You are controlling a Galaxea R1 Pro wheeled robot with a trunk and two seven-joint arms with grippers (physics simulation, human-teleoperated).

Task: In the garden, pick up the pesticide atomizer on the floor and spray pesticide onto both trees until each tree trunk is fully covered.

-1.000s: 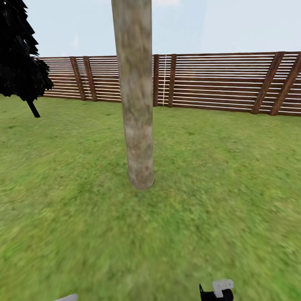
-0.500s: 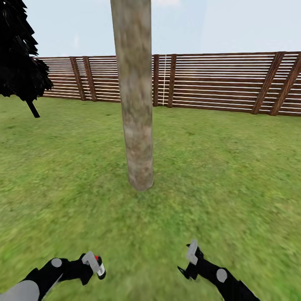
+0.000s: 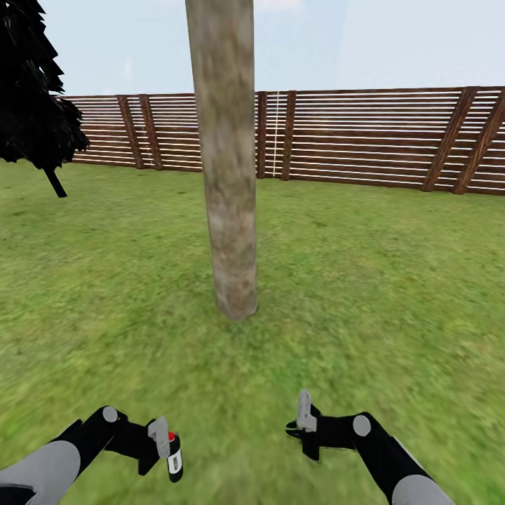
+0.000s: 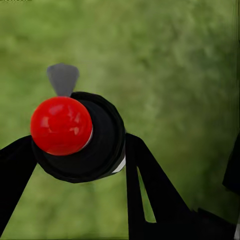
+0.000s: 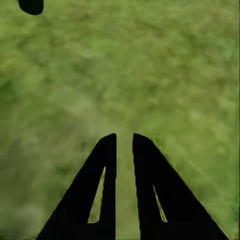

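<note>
A thick, pale grey-brown mottled tree trunk (image 3: 229, 175) rises from the lawn straight ahead, its base about a metre beyond both grippers. My left gripper (image 3: 164, 447) is low at the left, shut on the pesticide atomizer (image 3: 174, 459), a stubby black sprayer with a pale band and a red top. In the left wrist view the atomizer (image 4: 80, 137) sits between the two black fingers (image 4: 150, 185), red cap facing the camera. My right gripper (image 3: 303, 415) hovers low at the right over grass. Its fingers (image 5: 142, 165) are nearly together with nothing between them.
A brown slatted wooden fence (image 3: 379, 137) closes the lawn behind the trunk. A narrow black cypress-like tree (image 3: 31, 98) stands at the far left. Open grass (image 3: 393, 294) lies on both sides of the trunk. A dark shape (image 5: 31, 6) shows at the right wrist view's corner.
Both arms have risen into the head view from its lower edge. The left gripper brought the atomizer up with it, and the right gripper shifted slightly left and forward. The trunk has not moved.
</note>
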